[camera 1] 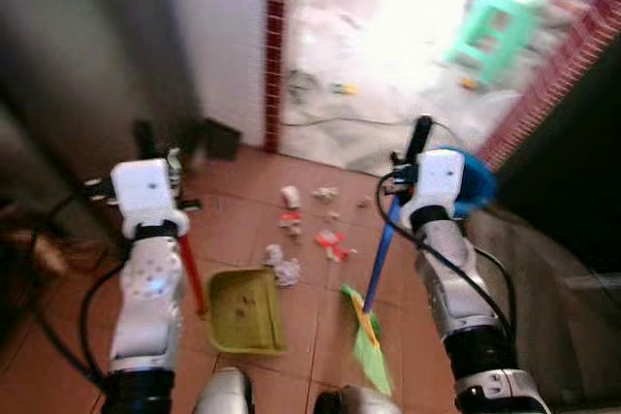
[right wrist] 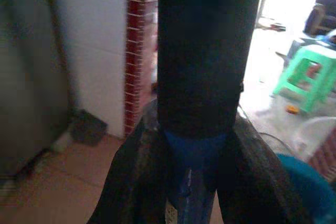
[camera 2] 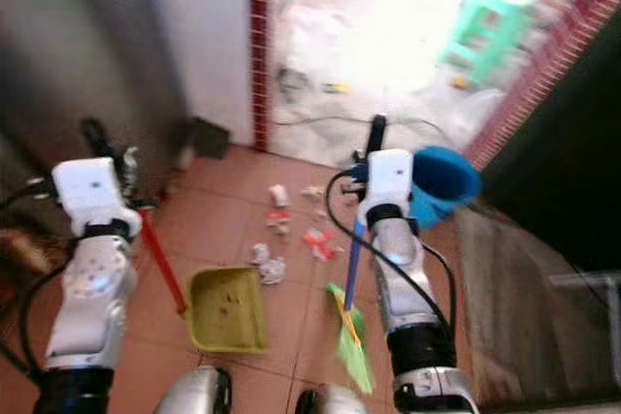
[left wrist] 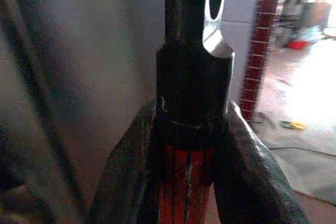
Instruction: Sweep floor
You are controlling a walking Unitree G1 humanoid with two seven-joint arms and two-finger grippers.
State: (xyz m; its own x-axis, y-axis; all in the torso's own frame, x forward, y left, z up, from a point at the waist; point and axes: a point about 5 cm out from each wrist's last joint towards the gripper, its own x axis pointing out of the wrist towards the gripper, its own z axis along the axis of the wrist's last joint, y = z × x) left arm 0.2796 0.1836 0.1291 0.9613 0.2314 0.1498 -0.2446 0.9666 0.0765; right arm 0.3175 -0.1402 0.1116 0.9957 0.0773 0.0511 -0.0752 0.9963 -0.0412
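My left gripper (camera 1: pixel 160 157) is shut on the red handle (left wrist: pixel 186 182) of a yellow-green dustpan (camera 1: pixel 245 309), which rests on the terracotta tile floor in front of my feet. My right gripper (camera 1: pixel 415 147) is shut on the blue handle (camera 1: pixel 381 254) of a broom, and the black grip of that handle stands between the fingers (right wrist: pixel 247 171). The green broom head (camera 1: pixel 367 341) touches the floor just right of the dustpan. Crumpled paper (camera 1: pixel 281 267) lies at the dustpan's far edge, with red scraps (camera 1: pixel 330 239) and more paper (camera 1: pixel 291 198) beyond.
A blue bucket (camera 1: pixel 473 181) stands by my right arm against a low wall. A red-brick door jamb (camera 1: pixel 275 46) and white wall lie ahead, with a bright room, a cable (camera 1: pixel 330 121) and a green stool (camera 1: pixel 495 26) beyond. A grey panel (camera 1: pixel 78 46) is on the left.
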